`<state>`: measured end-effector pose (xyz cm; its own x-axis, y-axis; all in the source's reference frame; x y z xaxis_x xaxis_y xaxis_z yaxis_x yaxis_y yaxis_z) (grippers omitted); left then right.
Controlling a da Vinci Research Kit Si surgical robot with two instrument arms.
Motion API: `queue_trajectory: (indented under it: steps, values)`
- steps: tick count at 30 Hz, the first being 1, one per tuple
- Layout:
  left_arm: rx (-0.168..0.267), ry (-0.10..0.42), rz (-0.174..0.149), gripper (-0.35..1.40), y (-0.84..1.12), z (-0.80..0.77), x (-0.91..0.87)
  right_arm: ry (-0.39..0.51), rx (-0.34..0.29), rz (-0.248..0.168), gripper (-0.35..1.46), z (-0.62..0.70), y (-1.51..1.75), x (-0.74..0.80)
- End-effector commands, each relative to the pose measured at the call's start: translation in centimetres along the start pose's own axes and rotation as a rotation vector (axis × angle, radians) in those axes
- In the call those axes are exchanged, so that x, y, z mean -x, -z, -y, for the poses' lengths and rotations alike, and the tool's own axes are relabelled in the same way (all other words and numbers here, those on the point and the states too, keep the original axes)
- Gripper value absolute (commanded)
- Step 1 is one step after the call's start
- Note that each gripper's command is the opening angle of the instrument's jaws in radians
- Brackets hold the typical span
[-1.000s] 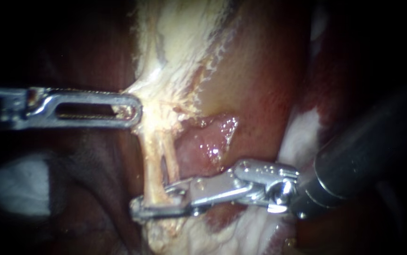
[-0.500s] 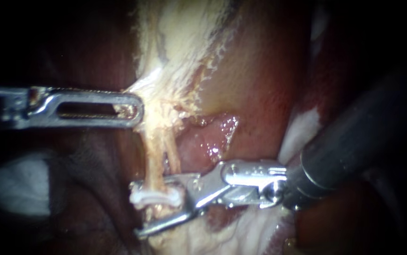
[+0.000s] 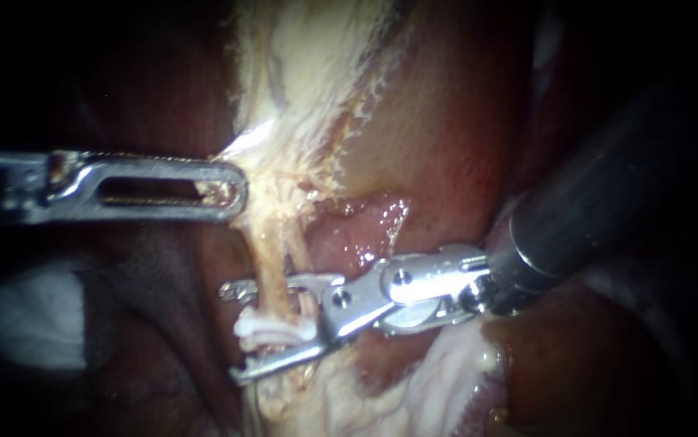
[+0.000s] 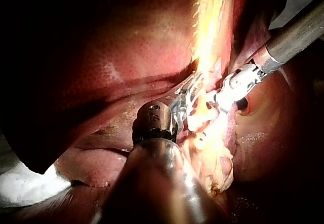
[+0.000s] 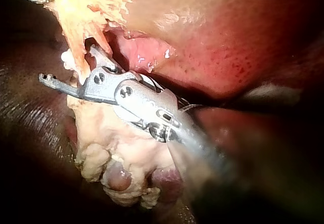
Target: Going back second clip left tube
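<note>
A white clip [image 3: 272, 330] sits across the left tube [image 3: 268, 259], directly between the jaws of our right instrument [image 3: 234, 333]. These jaws stand wide apart, one on either side of the clip, and grip nothing; whether either jaw brushes the clip we cannot tell. We judge the clip delivered and the spread jaws free to draw back along their shaft without snagging it. Beyond the upper jaw, our left instrument [image 3: 231, 190] is clamped on the pale tissue strand [image 3: 276, 174] from which the tube descends, presumably to hold the tube taut and exposed. White gauze [image 3: 25, 316] lies well apart, beneath the left shaft.
</note>
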<state>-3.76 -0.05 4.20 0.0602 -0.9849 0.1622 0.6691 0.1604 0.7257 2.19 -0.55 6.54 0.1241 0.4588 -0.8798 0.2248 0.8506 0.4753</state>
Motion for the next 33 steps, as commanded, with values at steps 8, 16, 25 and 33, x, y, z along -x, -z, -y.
queue_trajectory:
  steps: [8,16,25,33]
  values:
    - [-0.003,-0.002,-0.002,-0.35,0.02,-0.03,0.0,0.021,-0.014,0.0,0.6,0.23,0.56,-0.08]
    - [-0.003,-0.002,-0.002,-0.35,0.01,-0.04,0.0,0.079,0.024,0.008,0.6,0.3,1.14,-0.3]
    - [-0.003,-0.003,-0.001,-0.35,-0.01,-0.06,-0.01,0.098,0.046,0.014,0.6,0.33,1.6,-0.59]
    - [-0.001,-0.004,0.001,-0.35,-0.05,-0.06,-0.03,0.115,0.048,0.014,0.6,0.35,1.89,-0.86]
